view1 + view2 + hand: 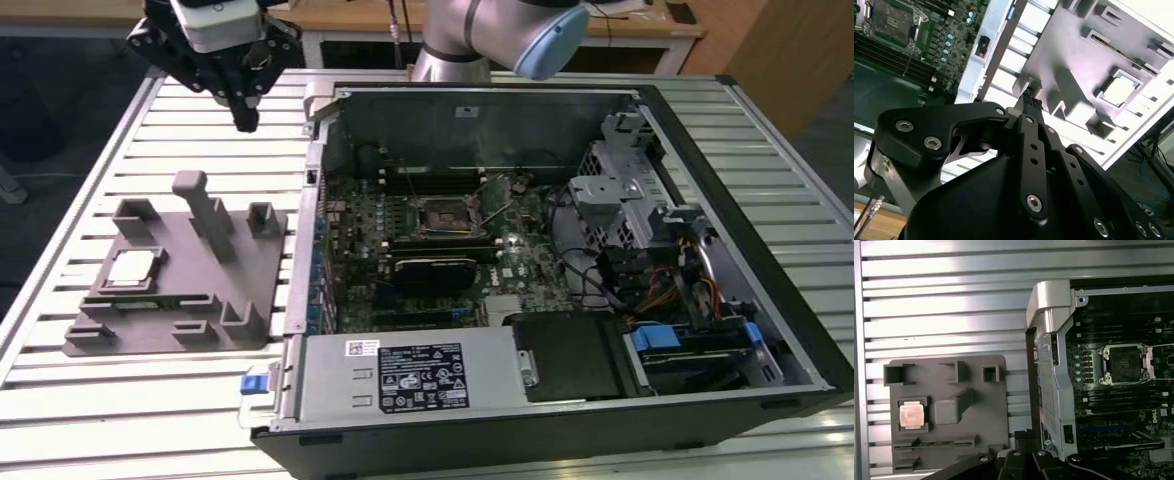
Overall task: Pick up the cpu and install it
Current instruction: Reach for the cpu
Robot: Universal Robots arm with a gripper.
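Tool (246, 120) closed, empty — well apart from cpu (131, 268) in grey tray (154, 330)

Looks like polished silver-grey metal on top of the cpu (131, 268), smooth and reflective. Reads as matt grey plastic across the fixture tray (167, 325). Shines as pale ribbed metal along the table slats (200, 135). Appears matt black on the gripper (1029, 102), dotted with bright metal screw heads. Shows bare grey sheet metal inside the computer case (467, 125), black paint outside.

Silver-grey cpu (130, 268); grey tray (254, 275); ribbed silver table (134, 410).
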